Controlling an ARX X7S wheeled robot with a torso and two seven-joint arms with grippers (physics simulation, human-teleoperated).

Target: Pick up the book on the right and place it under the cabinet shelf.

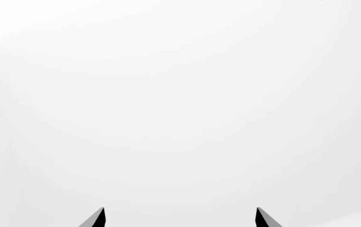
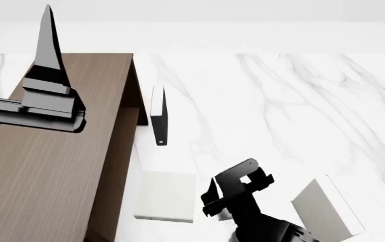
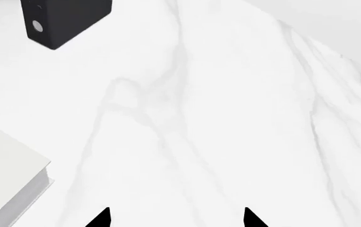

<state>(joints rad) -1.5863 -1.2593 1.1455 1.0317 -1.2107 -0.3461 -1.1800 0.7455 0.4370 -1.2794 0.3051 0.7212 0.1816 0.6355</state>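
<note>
Reading this as barely begun: the book [image 2: 167,196] lies flat on the tabletop [image 2: 280,111], well away from the cabinet shelf [image 2: 51,166], not yet under it. Right gripper [image 3: 177,218] between the two pale books, jaws wide, empty. Left gripper [image 1: 180,218] above the cabinet, jaws wide, empty.

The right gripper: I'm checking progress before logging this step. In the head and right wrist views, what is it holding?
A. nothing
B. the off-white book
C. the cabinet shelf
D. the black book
A: the right gripper shows two spread fingertips with only bare marble table between them, and in the head view it sits between the two pale books, touching neither.
</note>
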